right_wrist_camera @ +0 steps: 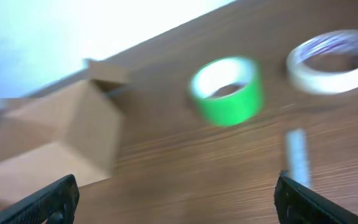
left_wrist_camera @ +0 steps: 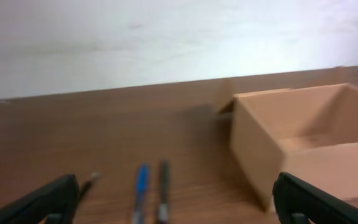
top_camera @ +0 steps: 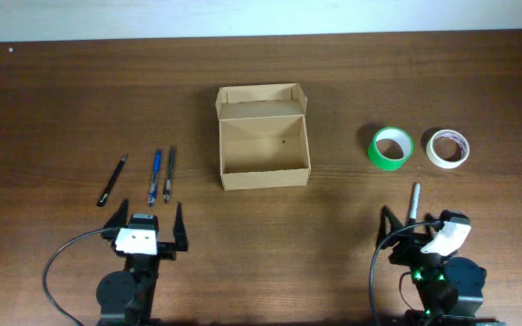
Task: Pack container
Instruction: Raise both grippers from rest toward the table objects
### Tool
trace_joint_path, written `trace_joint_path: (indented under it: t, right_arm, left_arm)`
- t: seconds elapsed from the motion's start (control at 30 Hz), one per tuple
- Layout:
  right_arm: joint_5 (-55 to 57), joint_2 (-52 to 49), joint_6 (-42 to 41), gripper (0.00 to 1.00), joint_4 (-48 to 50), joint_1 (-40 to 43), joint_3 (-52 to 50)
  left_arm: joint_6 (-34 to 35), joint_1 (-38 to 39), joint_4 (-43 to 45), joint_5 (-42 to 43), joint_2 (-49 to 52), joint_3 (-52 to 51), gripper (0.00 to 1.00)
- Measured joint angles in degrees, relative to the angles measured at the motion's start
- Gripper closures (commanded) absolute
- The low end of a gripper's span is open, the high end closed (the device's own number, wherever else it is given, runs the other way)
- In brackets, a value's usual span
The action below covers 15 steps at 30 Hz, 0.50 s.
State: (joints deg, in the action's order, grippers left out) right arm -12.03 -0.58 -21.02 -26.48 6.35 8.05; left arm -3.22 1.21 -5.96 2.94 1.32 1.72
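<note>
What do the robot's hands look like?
The left hand and right hand each have two black pointy fingers with a white block behind them. The arms are black, and a thin black cable loops beside each. A little green light glows on the right arm.

**Your two black arms, each capped in white at the wrist**

Take the white rectangular cap on your left arm as the marker. Just ahead of it, the left gripper carries two black pointed fingers. Behind it sits a round black joint housing, and a thin black cable loops out to its left. Well to the cap's right, the right gripper has the same black fingers and a white cap of its own. It also has a black cable loop and a small green light glowing on its black body.
</note>
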Motion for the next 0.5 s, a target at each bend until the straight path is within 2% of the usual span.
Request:
trace_joint_path:
  t: [0.13,0.23,0.37,0.5]
  right_arm:
    - [-8.9,0.0,-9.5,0.01,4.3,0.0,-0.2]
    - [-14.6,-0.1,-13.3,0.01,9.3,0.0,-0.1]
    - [-18.3,-3.3,-15.4,0.01,11.2,0.0,1.1]
    - [-19.2,-14.5,-14.6,0.01,11.0,0.0,8.4]
  left_arm:
    - [4.9,0.0,-0.7,7.2,2.1,0.3,0.01]
    - [7.8,0.0,-7.1,10.5,3.8,2.9,0.01]
    - [9.6,0.0,-15.7,11.0,8.4,9.1,0.01]
    - [8.8,0.0,-19.2,9.1,17.3,20.5,0.01]
